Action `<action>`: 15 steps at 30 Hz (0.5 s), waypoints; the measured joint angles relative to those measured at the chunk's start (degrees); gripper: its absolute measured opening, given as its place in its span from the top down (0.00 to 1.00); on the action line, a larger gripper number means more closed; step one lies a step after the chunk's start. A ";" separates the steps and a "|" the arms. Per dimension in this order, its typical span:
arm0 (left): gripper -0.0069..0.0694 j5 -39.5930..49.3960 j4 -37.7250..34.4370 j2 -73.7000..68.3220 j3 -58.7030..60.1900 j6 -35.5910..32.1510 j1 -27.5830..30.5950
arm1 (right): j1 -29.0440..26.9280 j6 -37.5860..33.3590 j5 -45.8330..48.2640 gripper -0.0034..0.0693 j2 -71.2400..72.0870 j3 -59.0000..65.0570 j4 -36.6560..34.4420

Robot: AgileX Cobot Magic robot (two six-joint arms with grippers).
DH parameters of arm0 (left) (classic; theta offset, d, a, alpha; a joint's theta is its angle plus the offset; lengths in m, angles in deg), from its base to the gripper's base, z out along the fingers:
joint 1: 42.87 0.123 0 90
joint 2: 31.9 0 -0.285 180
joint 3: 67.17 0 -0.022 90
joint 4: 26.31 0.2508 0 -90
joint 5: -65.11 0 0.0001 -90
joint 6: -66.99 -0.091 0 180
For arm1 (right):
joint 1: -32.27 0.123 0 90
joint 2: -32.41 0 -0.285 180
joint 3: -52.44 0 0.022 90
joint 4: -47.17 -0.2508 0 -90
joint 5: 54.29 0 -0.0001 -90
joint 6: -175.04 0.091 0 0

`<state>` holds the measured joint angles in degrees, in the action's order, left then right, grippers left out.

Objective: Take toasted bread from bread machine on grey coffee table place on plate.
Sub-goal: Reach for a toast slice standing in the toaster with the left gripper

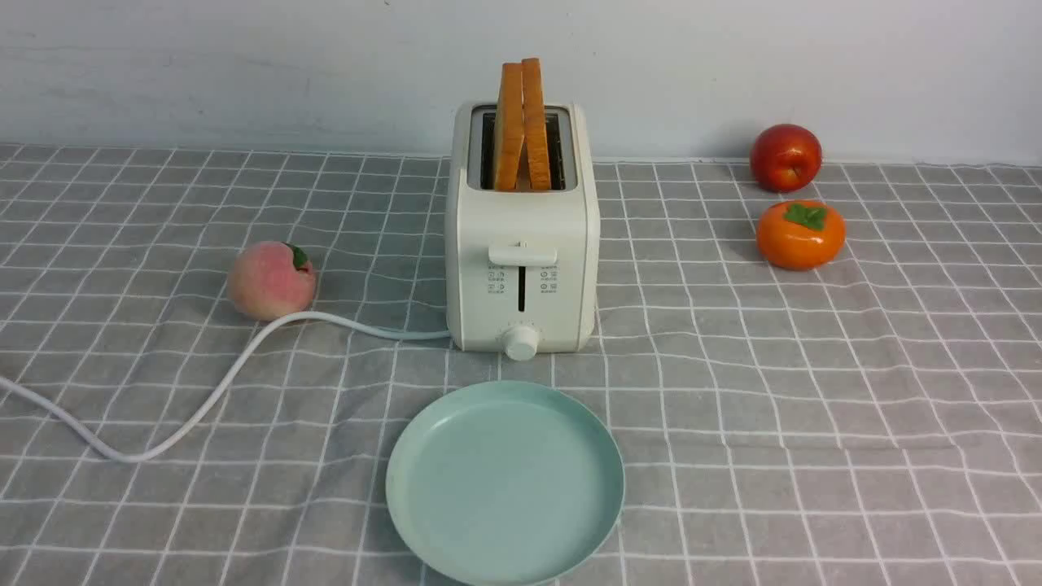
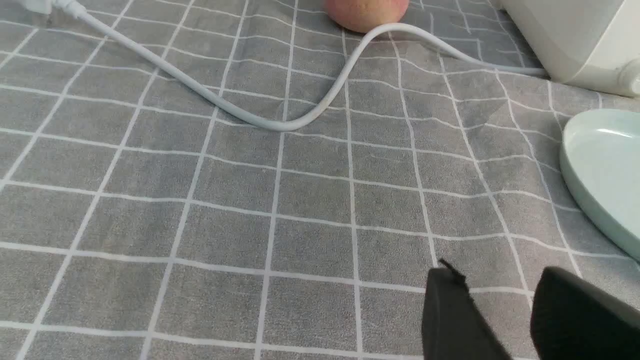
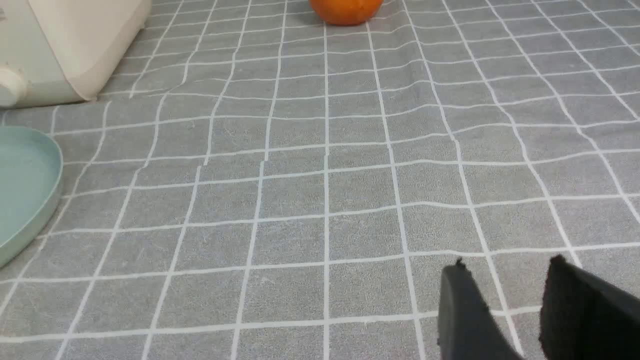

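Two slices of toasted bread (image 1: 522,122) stand upright in the slots of the cream-white bread machine (image 1: 521,268) at the middle of the grey coffee table (image 1: 814,366). The mint-green plate (image 1: 505,482) lies empty just in front of it. Neither arm shows in the front view. In the left wrist view my left gripper (image 2: 500,272) hovers open over bare cloth, with the plate's rim (image 2: 595,190) to one side and the bread machine's corner (image 2: 575,40) beyond. In the right wrist view my right gripper (image 3: 507,262) is open over cloth, apart from the plate (image 3: 25,190) and the bread machine (image 3: 75,45).
A peach (image 1: 271,279) sits left of the bread machine, with the white cord (image 1: 212,391) curving past it toward the table's left edge. A red apple (image 1: 785,157) and an orange persimmon (image 1: 800,234) lie at the back right. A pale wall rises behind the table.
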<state>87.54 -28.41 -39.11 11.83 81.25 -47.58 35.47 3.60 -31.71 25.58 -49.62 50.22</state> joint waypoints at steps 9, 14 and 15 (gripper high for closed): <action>0.60 0.00 0.27 0.00 0.00 0.00 0.00 | 0.00 0.00 0.00 0.62 0.00 0.00 0.00; 0.60 -1.24 0.59 0.00 0.00 0.00 0.00 | 0.00 0.00 0.00 0.62 0.00 0.00 0.00; 0.60 -2.22 -0.36 0.00 0.00 0.00 0.00 | 0.00 0.00 0.00 0.62 0.00 0.00 0.00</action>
<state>85.32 -28.78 -39.11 11.83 81.25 -47.58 35.47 3.60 -31.71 25.58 -49.62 50.22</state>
